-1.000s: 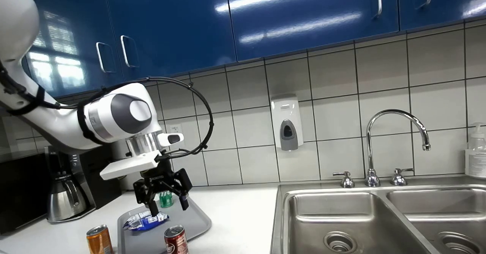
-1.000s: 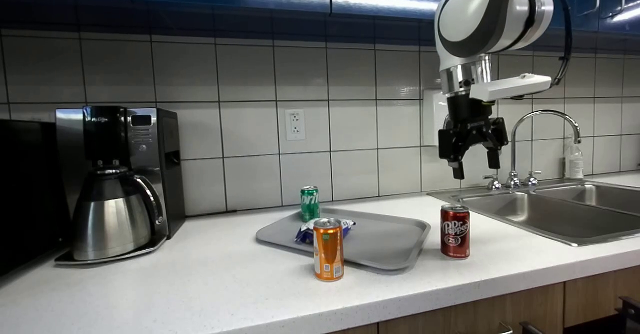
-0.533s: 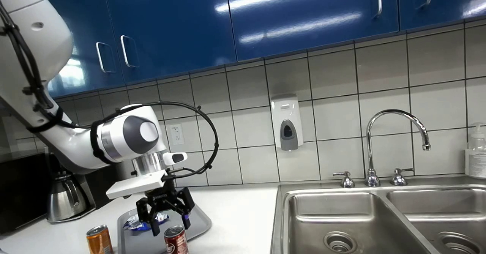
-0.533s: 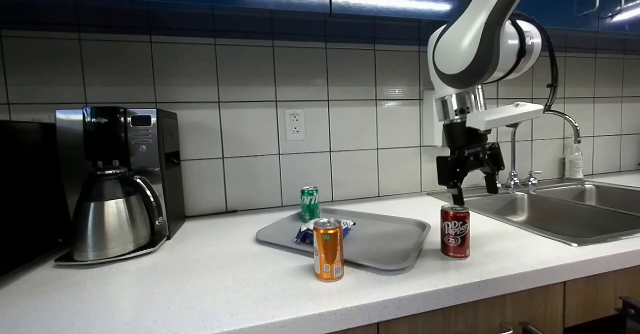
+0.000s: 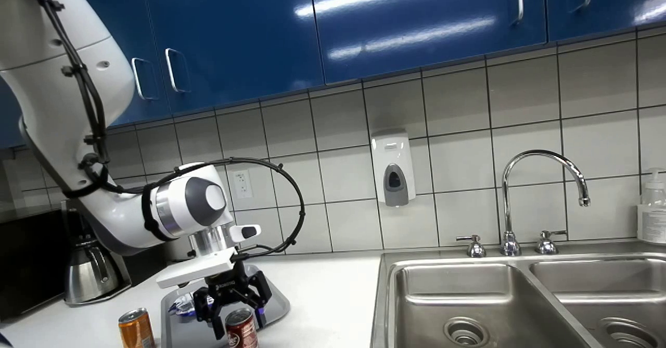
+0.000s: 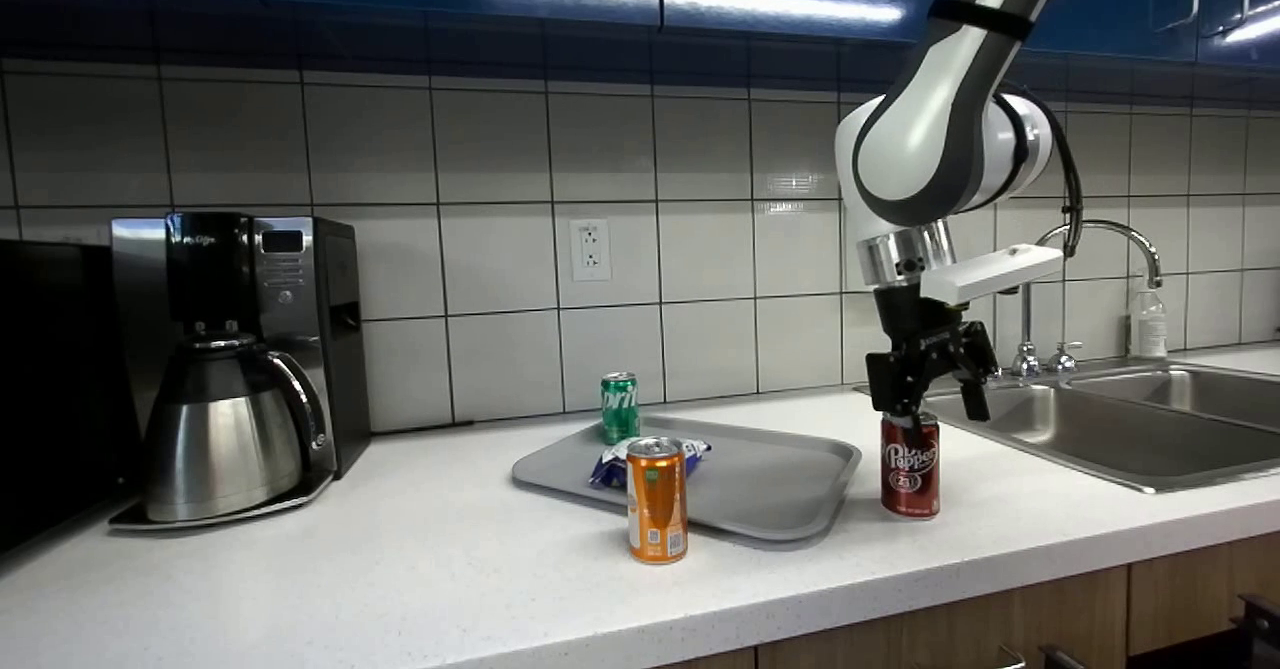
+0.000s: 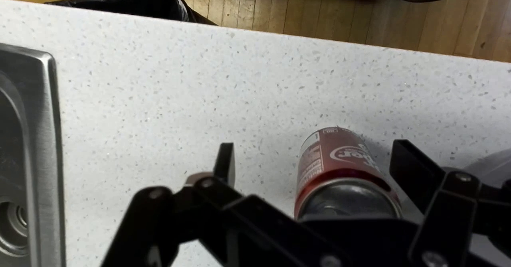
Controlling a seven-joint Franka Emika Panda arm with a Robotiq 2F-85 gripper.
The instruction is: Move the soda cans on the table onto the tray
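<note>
1. While the red can (image 7: 345,167) stands on the table (image 7: 159,99) between the spread fingers (image 7: 414,171), nearer 1 of them, grasping seems in hand.
2. Next likely calls for centring, then squeezing.
3. Beside the fingers: the tray (image 6: 775,469), bearing the green can (image 6: 620,409); farther, the orange can (image 6: 657,504) on the table.
4. The packet (image 6: 608,469) on the tray may crowd placing; opposite, the sink (image 7: 42,139) flanks the fingers.

Red can (image 7: 343,167) part-hidden, wrist view
</note>
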